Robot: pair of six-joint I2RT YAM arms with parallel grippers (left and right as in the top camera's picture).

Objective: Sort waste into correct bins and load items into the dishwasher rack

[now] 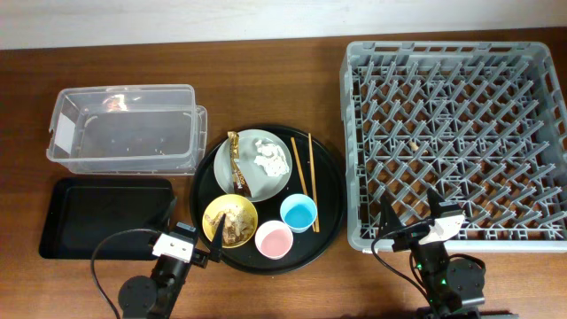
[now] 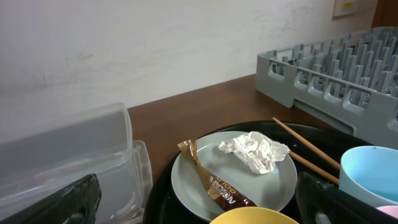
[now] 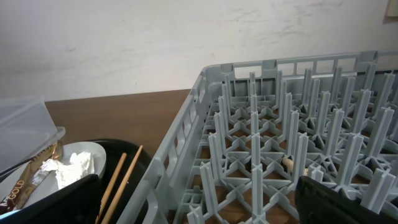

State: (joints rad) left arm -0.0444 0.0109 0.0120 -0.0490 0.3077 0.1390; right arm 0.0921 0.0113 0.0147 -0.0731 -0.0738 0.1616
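Observation:
A round black tray (image 1: 330,190) holds a pale grey plate (image 1: 266,182) with a crumpled white tissue (image 1: 268,158) and a brown-gold wrapper (image 1: 236,165) on it. It also holds wooden chopsticks (image 1: 306,177), a yellow bowl (image 1: 213,215) with brown food scraps (image 1: 236,228), a pink cup (image 1: 273,239) and a blue cup (image 1: 299,213). The left wrist view shows the plate (image 2: 273,186), tissue (image 2: 255,149) and wrapper (image 2: 214,183). My left gripper (image 1: 192,226) (image 2: 199,211) is open and empty at the tray's front left, over the bowl's edge. My right gripper (image 1: 415,213) (image 3: 199,208) is open and empty over the front edge of the grey rack (image 1: 354,106).
The clear tub (image 1: 124,133) stands at the back left, with the shallow black tray (image 1: 106,217) in front of it. A small tan bit (image 1: 413,142) lies among the rack's pegs. A pale wall runs behind the table.

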